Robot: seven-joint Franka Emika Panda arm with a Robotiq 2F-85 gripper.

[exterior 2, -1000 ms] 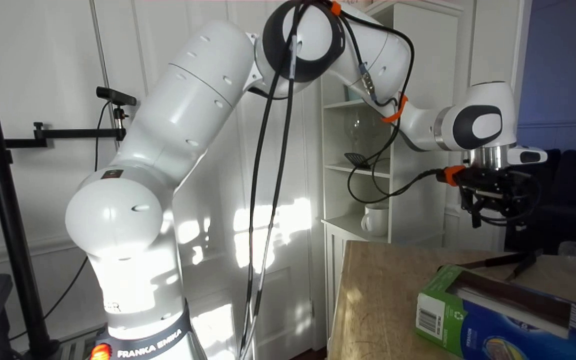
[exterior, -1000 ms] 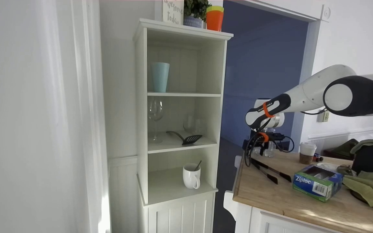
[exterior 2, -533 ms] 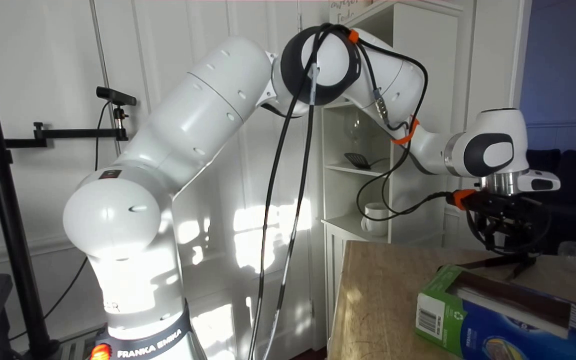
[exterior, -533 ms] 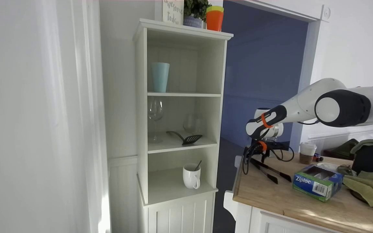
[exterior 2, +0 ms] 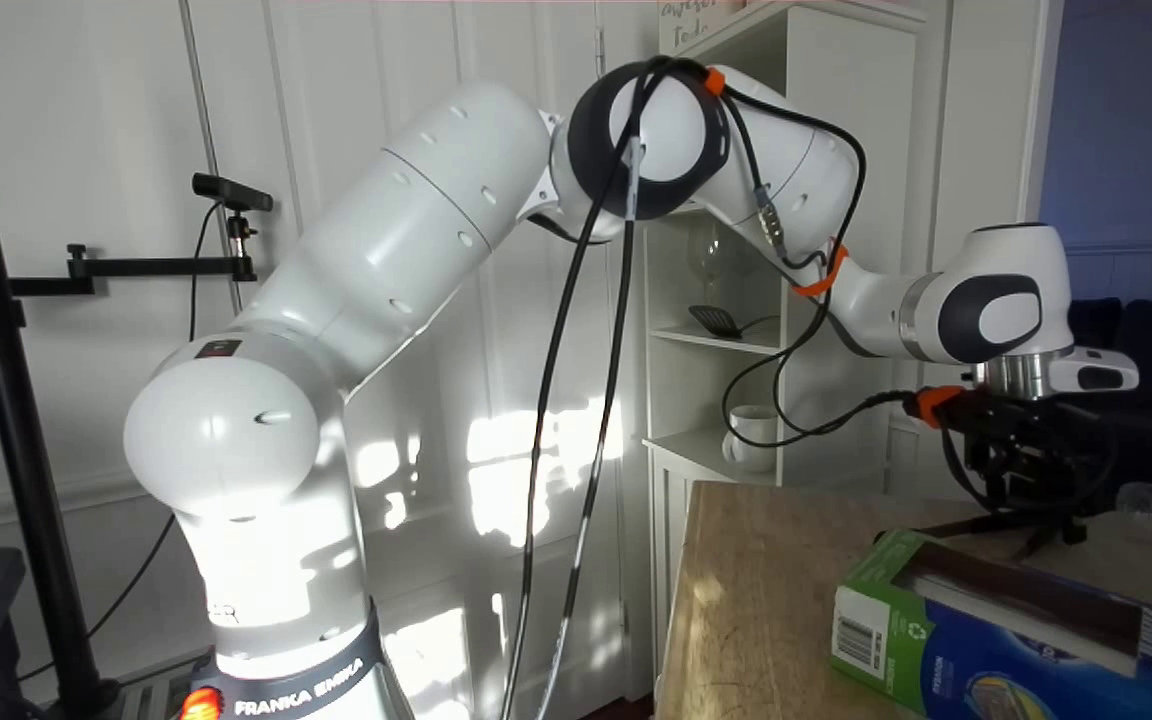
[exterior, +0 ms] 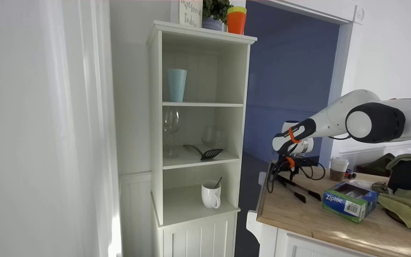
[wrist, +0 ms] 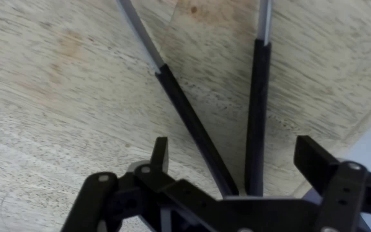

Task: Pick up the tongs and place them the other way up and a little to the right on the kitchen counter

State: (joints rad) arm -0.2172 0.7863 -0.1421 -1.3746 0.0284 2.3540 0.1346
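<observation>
Operator: State the condition of the Robotiq gripper point(wrist: 232, 143).

Technician: The jaws are released. In the wrist view they stand wide apart, one left and one right of the tongs point(wrist: 257, 119), with a visible gap on each side.

Operator: Locate the tongs.

Technician: They lie on the worktop point(exterior: 287, 214), toward its far left in an exterior view, with the gripper over their far part. Their two arms fan out toward the near side.

Operator: Identify adjacent items.

Technician: A Ziploc box point(exterior: 348, 204) sits just right of the arms' near ends. A lidded takeaway cup point(exterior: 339, 169) stands farther back, beyond the box.
</observation>
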